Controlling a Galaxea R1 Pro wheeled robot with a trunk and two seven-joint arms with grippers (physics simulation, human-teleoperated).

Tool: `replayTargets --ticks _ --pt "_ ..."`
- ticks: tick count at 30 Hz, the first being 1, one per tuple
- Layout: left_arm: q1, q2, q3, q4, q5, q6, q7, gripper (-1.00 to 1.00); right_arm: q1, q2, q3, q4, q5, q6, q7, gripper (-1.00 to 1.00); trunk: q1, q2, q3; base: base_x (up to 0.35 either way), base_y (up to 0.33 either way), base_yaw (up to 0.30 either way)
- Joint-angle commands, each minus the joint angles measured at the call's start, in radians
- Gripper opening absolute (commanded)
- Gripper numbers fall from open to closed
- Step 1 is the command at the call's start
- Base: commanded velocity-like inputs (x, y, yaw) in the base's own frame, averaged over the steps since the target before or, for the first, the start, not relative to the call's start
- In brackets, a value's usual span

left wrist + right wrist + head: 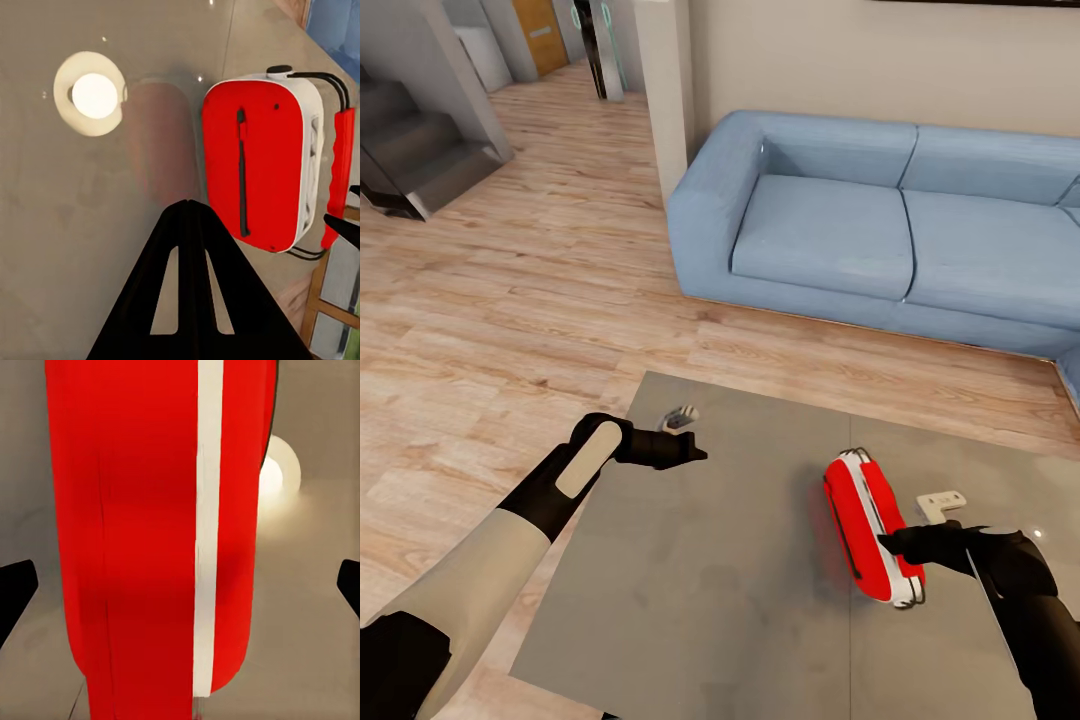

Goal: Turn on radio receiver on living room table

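The red radio receiver [868, 535] with white stripes lies on the glossy grey table [690, 580], right of the middle. My right gripper [888, 545] is at the radio's right side, low by its near end. It is open, and in the right wrist view [184, 585] the red body [150, 532] sits close between the wide-spread fingertips [16, 589]. My left gripper [698, 456] hovers over the table's far left part, well apart from the radio, its fingers [187, 225] shut with nothing in them. In the left wrist view the radio [255, 165] shows its black strap.
A blue sofa [880, 220] stands beyond the table across a strip of light wood floor [540, 300]. A beige pillar [665, 90] and grey stairs [420, 150] are at the far left. A bright lamp reflection [94, 94] shows on the tabletop.
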Motion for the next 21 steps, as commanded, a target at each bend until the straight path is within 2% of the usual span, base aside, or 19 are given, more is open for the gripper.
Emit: replayTargets --ticks 1,21 --pt "0.0 0.0 0.0 0.0 0.0 0.0 0.0 -1.0 0.0 0.0 0.0 0.0 0.0 0.0 0.0 1.0 0.0 0.0 0.0 0.0 0.0 0.0" --pt "0.0 0.0 0.0 -0.001 -0.001 0.0 0.0 -1.0 0.0 -0.005 0.0 -0.021 0.0 0.003 0.004 1.0 0.0 0.0 0.0 0.0 0.0 0.0"
